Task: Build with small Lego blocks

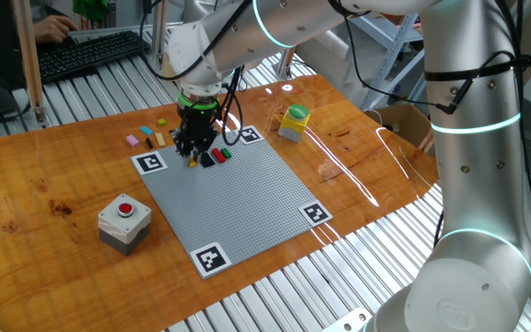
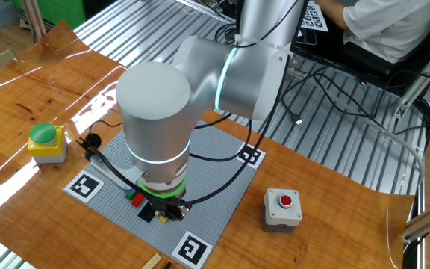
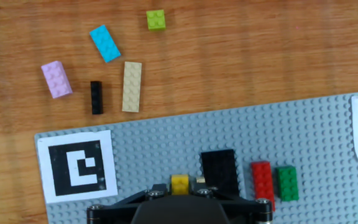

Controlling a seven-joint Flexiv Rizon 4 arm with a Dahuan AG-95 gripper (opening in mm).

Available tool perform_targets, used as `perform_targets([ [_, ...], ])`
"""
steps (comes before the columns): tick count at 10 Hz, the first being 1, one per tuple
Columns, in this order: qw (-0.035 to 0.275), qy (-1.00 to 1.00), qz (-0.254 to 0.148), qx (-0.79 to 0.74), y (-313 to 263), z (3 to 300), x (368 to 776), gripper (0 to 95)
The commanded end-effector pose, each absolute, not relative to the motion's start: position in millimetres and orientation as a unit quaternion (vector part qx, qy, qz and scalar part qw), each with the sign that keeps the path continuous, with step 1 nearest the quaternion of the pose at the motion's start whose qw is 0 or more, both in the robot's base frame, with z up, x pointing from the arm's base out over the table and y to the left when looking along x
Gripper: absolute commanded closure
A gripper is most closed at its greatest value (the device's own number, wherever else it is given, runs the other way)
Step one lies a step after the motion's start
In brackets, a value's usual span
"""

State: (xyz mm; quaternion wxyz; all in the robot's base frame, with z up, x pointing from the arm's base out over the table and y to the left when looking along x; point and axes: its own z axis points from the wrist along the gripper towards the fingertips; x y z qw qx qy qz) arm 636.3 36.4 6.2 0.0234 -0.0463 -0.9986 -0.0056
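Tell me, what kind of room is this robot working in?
Most likely a robotics lab or test bench. The wooden table rests on bare metal framing, a grey studded baseplate carries printed black-and-white marker squares for cameras, a red push button box stands nearby, and someone types at a keyboard behind.

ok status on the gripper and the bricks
Gripper down on baseplate, shut on yellow brick. Black, red, green bricks placed beside it. Five loose bricks on table. Nothing in the way.
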Motion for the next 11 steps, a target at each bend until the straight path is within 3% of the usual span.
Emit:
perform_targets([
  [1, 0.024, -0.999, -0.004, -0.047, 36.1, 6.7, 636.6, 57.0],
  [8, 0.036, -0.998, -0.001, -0.047, 37.0, 17.5, 635.3, 57.0],
  [9, 0.041, -0.998, 0.000, -0.042, 37.0, 18.7, 635.3, 76.0],
  [10, 0.045, -0.998, -0.001, -0.038, 37.0, 20.3, 635.1, 76.0],
  [11, 0.047, -0.998, -0.001, -0.035, 37.0, 21.9, 635.0, 95.0],
])
